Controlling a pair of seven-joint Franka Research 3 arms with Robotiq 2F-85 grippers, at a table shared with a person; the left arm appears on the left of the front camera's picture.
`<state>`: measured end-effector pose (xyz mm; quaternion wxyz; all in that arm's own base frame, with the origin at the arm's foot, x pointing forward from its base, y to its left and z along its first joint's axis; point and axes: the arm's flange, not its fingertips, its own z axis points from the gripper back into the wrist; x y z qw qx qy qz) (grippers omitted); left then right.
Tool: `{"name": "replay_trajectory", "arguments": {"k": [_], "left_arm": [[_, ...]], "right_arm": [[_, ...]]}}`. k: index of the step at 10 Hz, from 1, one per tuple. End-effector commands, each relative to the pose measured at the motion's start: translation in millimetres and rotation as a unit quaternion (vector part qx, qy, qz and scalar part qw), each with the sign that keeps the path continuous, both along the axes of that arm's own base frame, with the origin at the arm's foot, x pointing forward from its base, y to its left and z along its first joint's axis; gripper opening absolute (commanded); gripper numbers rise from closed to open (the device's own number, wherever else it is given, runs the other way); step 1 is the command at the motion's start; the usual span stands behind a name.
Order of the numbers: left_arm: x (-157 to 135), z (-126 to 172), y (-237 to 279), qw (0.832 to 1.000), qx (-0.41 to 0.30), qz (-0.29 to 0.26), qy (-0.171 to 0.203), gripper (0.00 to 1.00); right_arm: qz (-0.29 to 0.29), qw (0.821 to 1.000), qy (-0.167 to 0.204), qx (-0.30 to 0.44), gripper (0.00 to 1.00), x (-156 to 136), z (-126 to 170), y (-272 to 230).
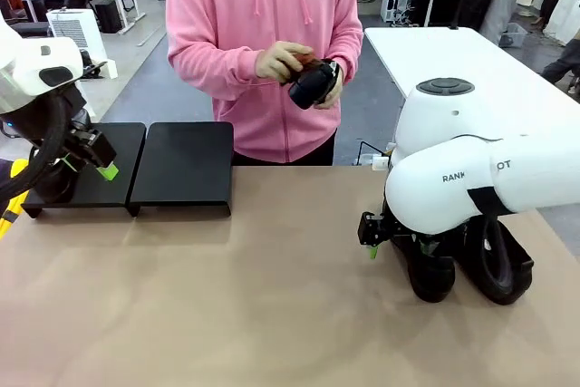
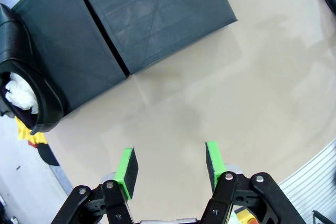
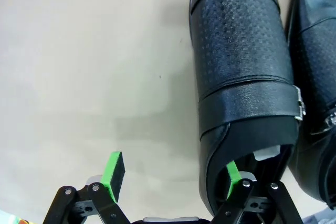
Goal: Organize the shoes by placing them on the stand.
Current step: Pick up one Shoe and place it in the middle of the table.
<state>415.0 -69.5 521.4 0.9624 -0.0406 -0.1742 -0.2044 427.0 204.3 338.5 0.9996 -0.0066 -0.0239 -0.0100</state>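
Two black shoes [image 1: 430, 269] [image 1: 497, 265] lie on the table under my right arm. In the right wrist view my right gripper [image 3: 173, 174] is open, astride the side wall of the nearer shoe [image 3: 239, 66]: one pad [image 3: 232, 174] is inside its opening, the other over bare table. The second shoe [image 3: 315, 77] lies beside it. Another shoe [image 2: 23, 85], stuffed with white paper, stands on the stand's left platform [image 2: 68, 61]. My left gripper [image 2: 170, 163] hangs open and empty over the table in front of the stand [image 1: 181, 165]. The person holds a further shoe [image 1: 313, 83].
The person in a pink hoodie stands at the table's far edge, rubbing the held shoe with a small reddish-brown brush [image 1: 304, 59]. The stand's right platform [image 2: 152, 14] is bare. Open tabletop [image 1: 227, 296] stretches between my two arms.
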Motion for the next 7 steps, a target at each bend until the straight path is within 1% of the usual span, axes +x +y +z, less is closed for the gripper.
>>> {"name": "replay_trajectory", "arguments": {"k": [1,4,7], "left_arm": [[-0.4,0.7,2.2,1.000,-0.007,-0.005,-0.002,0.68],[-0.4,0.7,2.2,1.000,-0.007,-0.005,-0.002,0.68],[-0.4,0.7,2.2,1.000,-0.007,-0.005,-0.002,0.68]], "right_arm": [[0.007,1.000,0.002,0.009,0.56,8.0,0.3,-0.1],[-0.004,1.000,0.010,0.013,0.00,6.2,-5.6,-2.7],[-0.012,1.000,0.015,0.019,0.00,4.4,-5.5,-5.7]]}}
